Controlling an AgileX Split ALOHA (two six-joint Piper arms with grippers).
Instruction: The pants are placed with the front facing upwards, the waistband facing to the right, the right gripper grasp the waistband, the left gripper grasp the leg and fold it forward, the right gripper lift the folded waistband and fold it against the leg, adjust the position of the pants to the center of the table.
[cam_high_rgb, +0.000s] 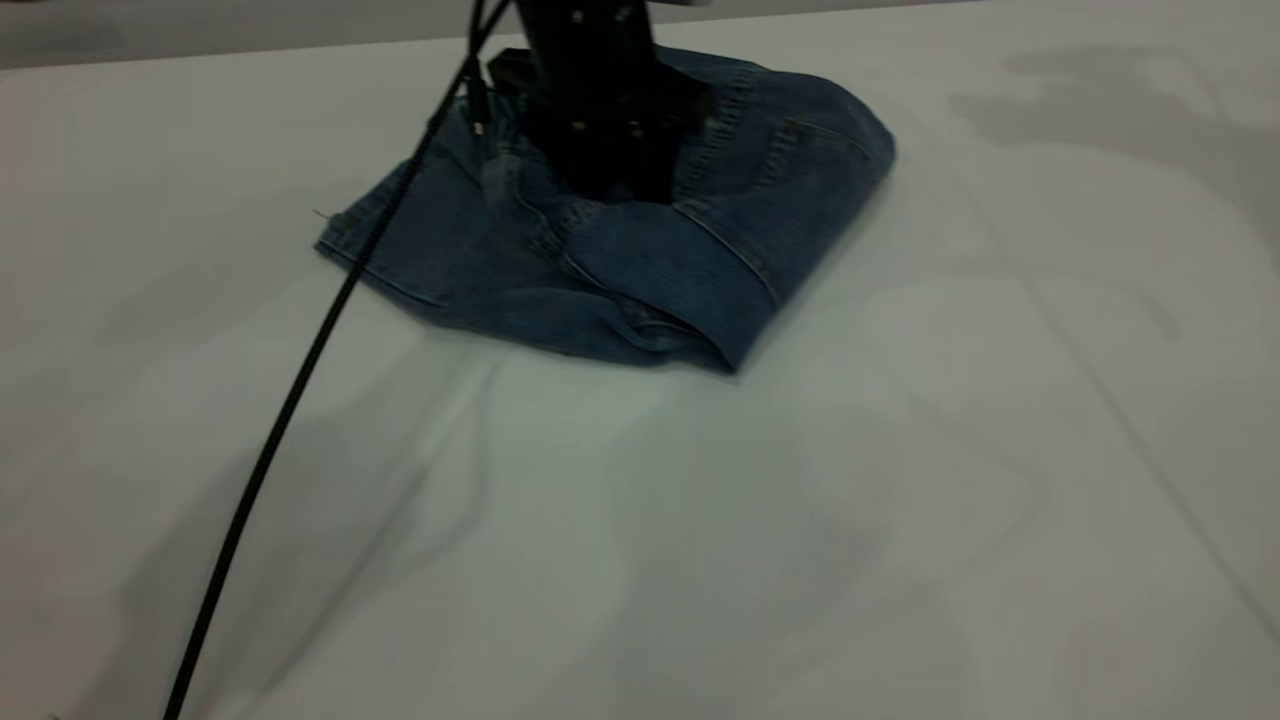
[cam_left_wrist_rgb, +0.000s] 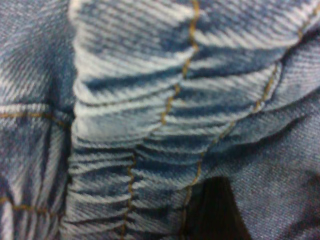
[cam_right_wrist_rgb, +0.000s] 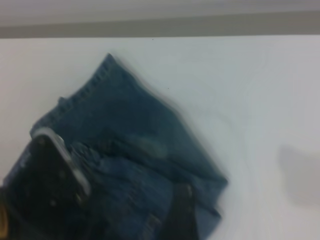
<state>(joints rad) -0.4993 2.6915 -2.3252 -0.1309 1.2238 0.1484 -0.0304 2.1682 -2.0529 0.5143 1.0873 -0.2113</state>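
The pants (cam_high_rgb: 640, 260) are lying bunched and folded toward the desk's (cam_high_rgb: 700, 560) far edge, with the left gripper (cam_high_rgb: 610, 170) pressing down into their middle beside the ruched waistband (cam_left_wrist_rgb: 150, 125). Whether its fingers are clenched cannot be told. A black cable (cam_high_rgb: 300, 390) is trailing across the desk.

Soft, even light falls on the wide, smooth white-grey table (cam_high_rgb: 900, 480), which carries faint grey shadows at its far right corner and near front. The exterior view is slightly hazy. The left wrist view shows ruched blue denim (cam_left_wrist_rgb: 150, 100) very close and softly blurred; the right wrist view is motion-smeared and dim.
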